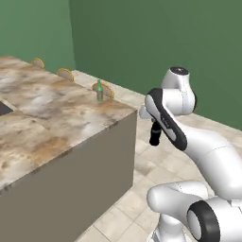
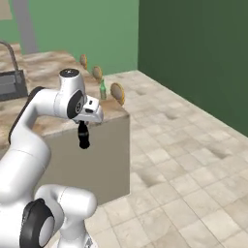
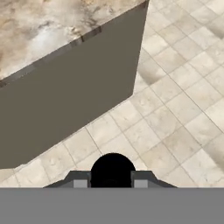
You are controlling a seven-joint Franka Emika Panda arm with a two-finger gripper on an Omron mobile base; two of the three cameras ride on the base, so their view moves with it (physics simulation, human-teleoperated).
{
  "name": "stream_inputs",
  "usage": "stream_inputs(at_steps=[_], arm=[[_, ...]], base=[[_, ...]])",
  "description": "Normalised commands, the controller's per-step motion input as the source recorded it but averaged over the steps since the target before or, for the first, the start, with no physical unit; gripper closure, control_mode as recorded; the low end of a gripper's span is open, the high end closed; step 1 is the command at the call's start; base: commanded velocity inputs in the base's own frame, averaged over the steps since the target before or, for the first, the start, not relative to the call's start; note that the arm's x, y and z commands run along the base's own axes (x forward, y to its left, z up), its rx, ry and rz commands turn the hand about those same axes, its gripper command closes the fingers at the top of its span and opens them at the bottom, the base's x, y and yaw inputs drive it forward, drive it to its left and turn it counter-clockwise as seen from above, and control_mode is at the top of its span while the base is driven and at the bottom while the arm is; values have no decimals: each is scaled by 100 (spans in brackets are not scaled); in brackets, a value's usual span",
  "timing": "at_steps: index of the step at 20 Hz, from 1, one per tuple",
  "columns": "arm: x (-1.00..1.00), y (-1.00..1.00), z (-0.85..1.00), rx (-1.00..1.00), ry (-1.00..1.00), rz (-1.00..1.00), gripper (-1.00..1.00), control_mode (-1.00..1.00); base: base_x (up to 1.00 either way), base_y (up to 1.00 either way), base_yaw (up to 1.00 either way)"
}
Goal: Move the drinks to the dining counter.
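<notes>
my gripper (image 2: 84,127) is nearest: its jaws are pressed in on the black cola bottle (image 1: 155,133), which hangs below my hand over the tiled floor (image 2: 184,160). in the hand view the bottle's round black top (image 3: 112,169) sits squarely between my two fingertips (image 3: 80,183), so the pinch looks centred.

i take the dining counter (image 1: 56,113) as my landmark. the bottle and my hand hover off the counter's near corner, the bottle lower than the marbled top and apart from its grey end wall (image 3: 74,100). nothing of mine touches the slab.

further along the counter, near its far edge by the corner, the green glass bottle (image 1: 99,90) stands upright on the stone. just beyond that edge, round tan stool seats (image 2: 117,93) line the counter's far side. a dark sink (image 2: 10,83) is sunk into the top well back from the corner. i cannot see the paper cup from here.

i judge the step in hand to be the carry of the cola bottle: one drink looks delivered, this one is held but not yet placed, and the cup would remain. the next move, as i read it, calls for lifting the bottle above the level of the slab before swinging inward, so its base clears the counter's edge, then setting it down upright near the green bottle but apart from it. the risk i see is clipping the corner, or nudging the slim green bottle over.
</notes>
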Motion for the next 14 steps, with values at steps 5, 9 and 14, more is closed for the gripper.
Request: stream_inputs(at_steps=[5, 9, 14], arm=[[0, 0, 0, 0, 0, 0, 100, 100], [0, 0, 0, 0, 0, 0, 100, 100], [0, 0, 0, 0, 0, 0, 100, 100]], base=[[71, -80, 56], [72, -67, 60], [72, -36, 57]])
